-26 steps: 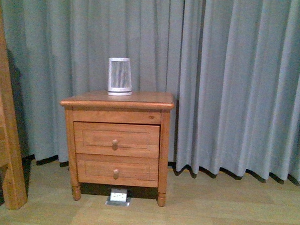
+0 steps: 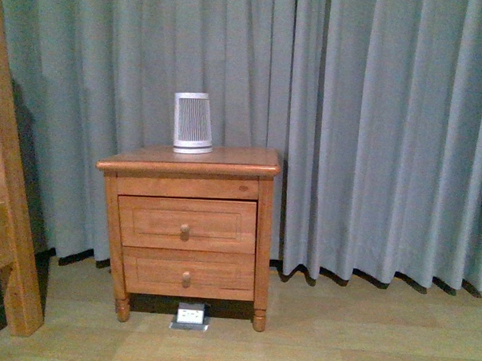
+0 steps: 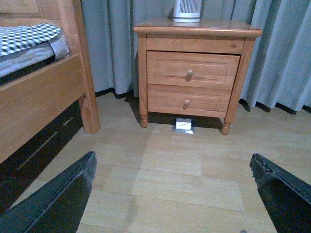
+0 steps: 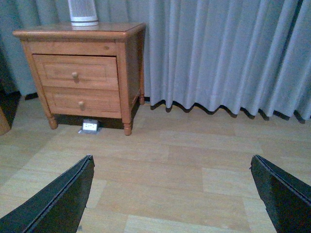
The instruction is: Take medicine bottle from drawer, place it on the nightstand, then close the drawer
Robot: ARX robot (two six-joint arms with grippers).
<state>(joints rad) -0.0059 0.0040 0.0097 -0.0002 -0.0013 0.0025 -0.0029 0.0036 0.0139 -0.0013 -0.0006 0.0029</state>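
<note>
Front view, nightstand [image 2: 189,168] set against grey curtain [image 2: 371,138], upper drawer [image 2: 215,223] shut flush, ribbed white cylinder [image 2: 193,122] at its 12 o'clock, left end effector [image 3: 172,156] and right end effector [image 4: 172,158] spread wide, empty.

- Long grey curtains [image 2: 371,130] hang in folds down to the floor.
- The floor [image 2: 338,345] is made of pale wood planks.
- A wooden bed frame [image 3: 43,102] stands on the left, with a checked blanket [image 3: 29,36] on top.
- A small white socket plate [image 2: 190,315] sits in the floor.
</note>
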